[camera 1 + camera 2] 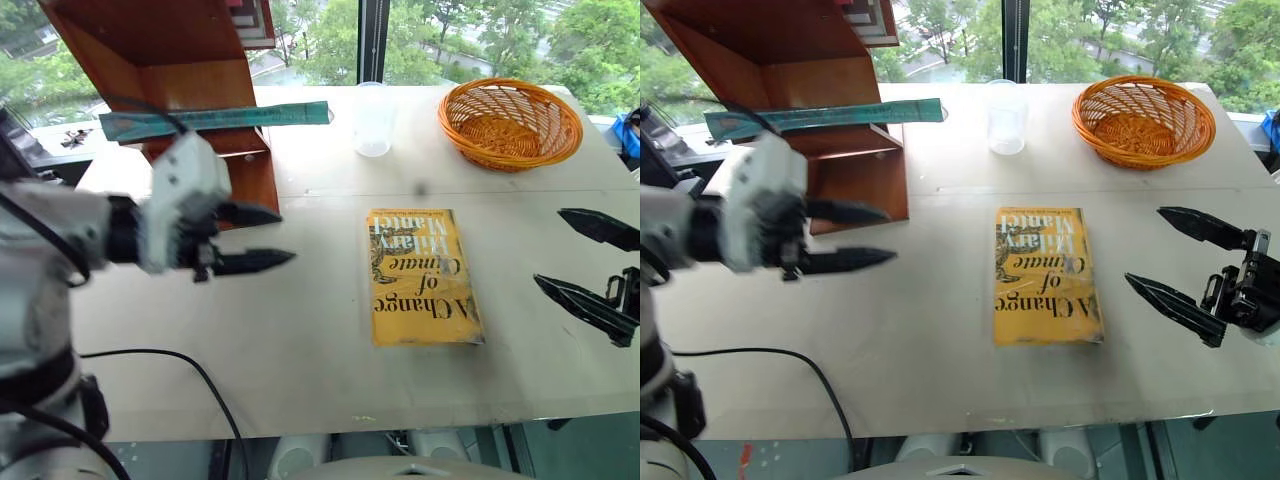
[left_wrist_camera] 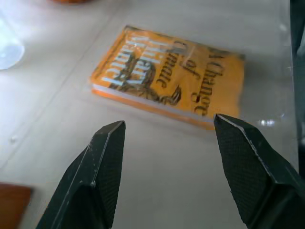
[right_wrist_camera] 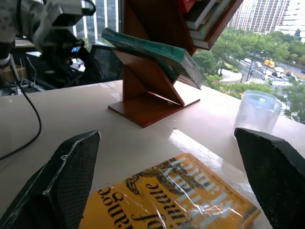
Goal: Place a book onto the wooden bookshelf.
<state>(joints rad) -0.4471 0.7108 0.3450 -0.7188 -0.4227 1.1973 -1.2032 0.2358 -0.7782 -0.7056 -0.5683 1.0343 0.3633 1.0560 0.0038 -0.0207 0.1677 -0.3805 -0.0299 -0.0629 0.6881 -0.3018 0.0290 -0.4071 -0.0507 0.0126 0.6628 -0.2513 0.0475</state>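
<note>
The thin teal-green book [image 1: 215,120] lies flat across a board of the reddish-brown wooden bookshelf [image 1: 180,60], its end jutting out past the shelf's right side. My left gripper [image 1: 285,236] hovers over the table just in front of the shelf's base, below the book. It is open with nothing between its black fingers [image 2: 107,157] and points toward the table's middle. My right gripper [image 1: 1143,245] hangs at the right edge, open and empty. From the right wrist view the book [image 3: 152,50] rests tilted on the shelf [image 3: 147,90].
A yellow book [image 1: 420,275] titled "A Change of Climate" lies flat mid-table between my grippers. A clear plastic cup [image 1: 373,120] and an orange wicker basket [image 1: 510,122] stand at the back. A black cable [image 1: 190,370] runs across the front left. Other books [image 3: 209,19] sit higher in the shelf.
</note>
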